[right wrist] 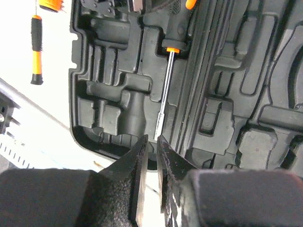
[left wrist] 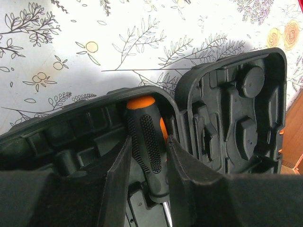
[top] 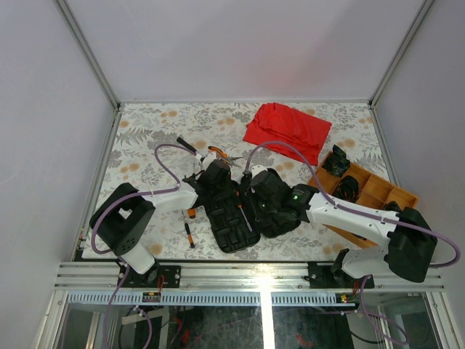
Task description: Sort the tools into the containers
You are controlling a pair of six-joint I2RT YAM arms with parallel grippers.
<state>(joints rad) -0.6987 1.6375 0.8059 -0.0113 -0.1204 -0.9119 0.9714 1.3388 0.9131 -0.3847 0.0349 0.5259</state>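
Observation:
The black tool case [top: 231,233] lies open in the middle of the table, moulded slots up. A black-and-orange screwdriver [left wrist: 144,123] rests in one slot, its steel shaft [right wrist: 165,90] running toward the near rim. My left gripper [left wrist: 149,139] is shut on its handle, a finger on each side. My right gripper [right wrist: 152,138] hovers over the middle of the case by the shaft, fingers a narrow gap apart with nothing between them. A small screwdriver [top: 189,235] lies on the cloth left of the case. Orange-handled pliers [top: 218,154] and a black-handled driver [top: 187,145] lie behind it.
A red cloth [top: 287,129] is bunched at the back right. A wooden compartment tray [top: 381,193] with dark items sits at the right, beside my right arm. The table's near edge and metal rail [top: 218,273] run just below the case.

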